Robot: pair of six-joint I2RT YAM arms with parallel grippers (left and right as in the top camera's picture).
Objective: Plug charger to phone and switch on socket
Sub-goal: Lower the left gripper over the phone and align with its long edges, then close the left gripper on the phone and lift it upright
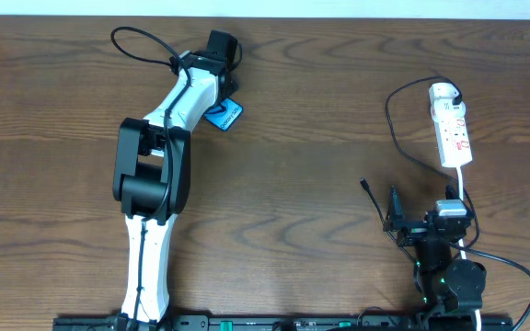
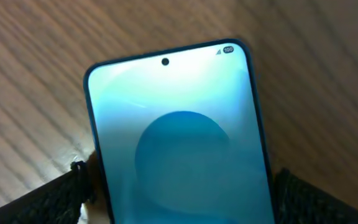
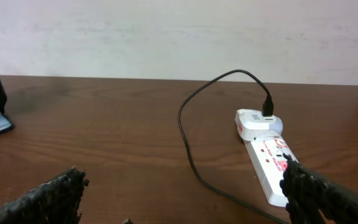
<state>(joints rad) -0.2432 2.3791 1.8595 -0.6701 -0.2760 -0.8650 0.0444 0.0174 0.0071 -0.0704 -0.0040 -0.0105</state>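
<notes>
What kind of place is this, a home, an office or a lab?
Probably a robotics test bench: a white-and-black robot arm and a black one mounted at a dark wood-grain table, a narrow white power strip and a blue-screened smartphone staged on it, a plain pale wall behind.

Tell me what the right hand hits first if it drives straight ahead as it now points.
Likely the charger cable, which loops across the table dead ahead of the right hand. The socket lies right of that line. Height is unclear; it might pass above the cable.
</notes>
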